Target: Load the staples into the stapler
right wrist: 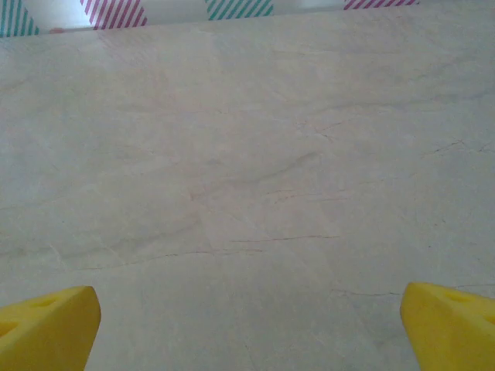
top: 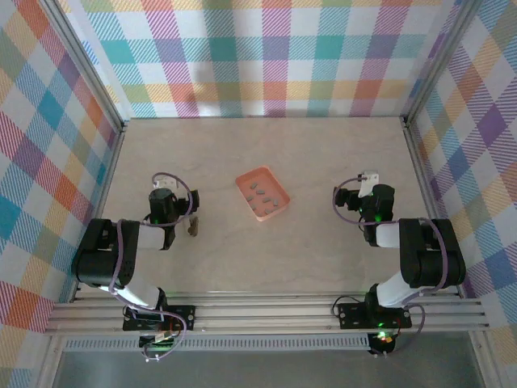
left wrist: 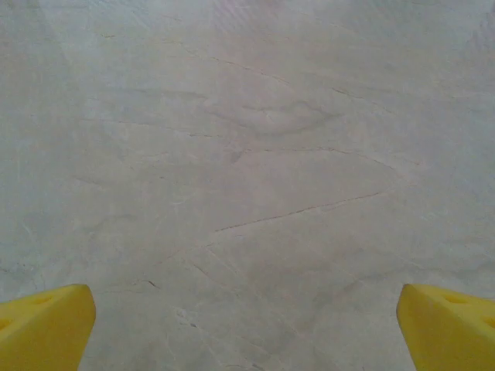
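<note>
The stapler [top: 192, 227], small and pinkish-brown, lies on the table just right of my left arm. Several grey staples [top: 265, 192] lie inside the shallow orange tray [top: 275, 211] at the table's middle. My left gripper [top: 161, 197] is folded back near its base, left of the stapler and apart from it. In the left wrist view it [left wrist: 247, 328] stands open over bare table, yellow fingertips [left wrist: 46, 328] wide apart. My right gripper [top: 376, 198] rests well to the right of the tray. It [right wrist: 249, 328] is open too, with only bare table between its fingertips [right wrist: 452, 328].
Plaid walls close the table on three sides, with metal posts [top: 408, 121] at the back corners. The table [top: 266, 145] is pale veined marble-look. An aluminium rail [top: 266, 311] at the near edge carries both arm bases.
</note>
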